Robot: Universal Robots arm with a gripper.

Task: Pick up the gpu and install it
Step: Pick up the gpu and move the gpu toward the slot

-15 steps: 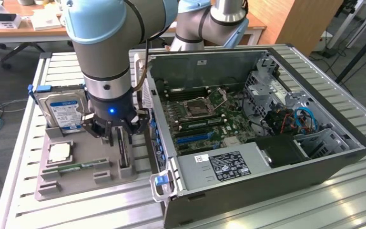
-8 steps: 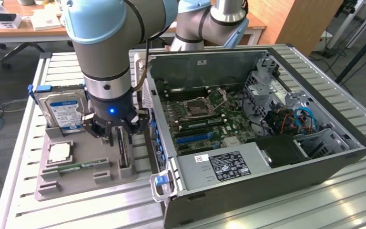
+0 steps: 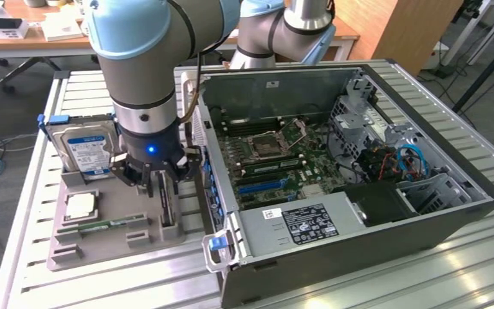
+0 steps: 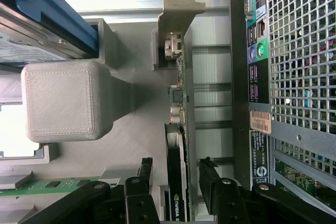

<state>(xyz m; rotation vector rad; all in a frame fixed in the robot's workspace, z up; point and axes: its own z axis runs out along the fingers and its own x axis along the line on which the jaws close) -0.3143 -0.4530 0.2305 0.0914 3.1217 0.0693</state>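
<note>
The gpu (image 4: 178, 108) stands on its edge in a slot of the grey holder tray (image 3: 101, 243), its metal bracket (image 4: 178, 3) at one end. In the exterior view the gpu (image 3: 167, 209) shows as a dark thin card beside the computer case (image 3: 333, 161). My gripper (image 3: 155, 187) has come down over it. In the wrist view my gripper (image 4: 176, 165) is open, one black finger (image 4: 146, 179) on each side of the card with a small gap to each face. Nothing is gripped.
The tray also holds an upright silver hard drive (image 3: 84, 145) with a blue label, a square processor (image 3: 82, 205) and a green memory stick (image 3: 101, 225). The open case's rear panel (image 4: 294, 51) runs close beside the card. A grey tray post (image 4: 68, 100) stands on the other side.
</note>
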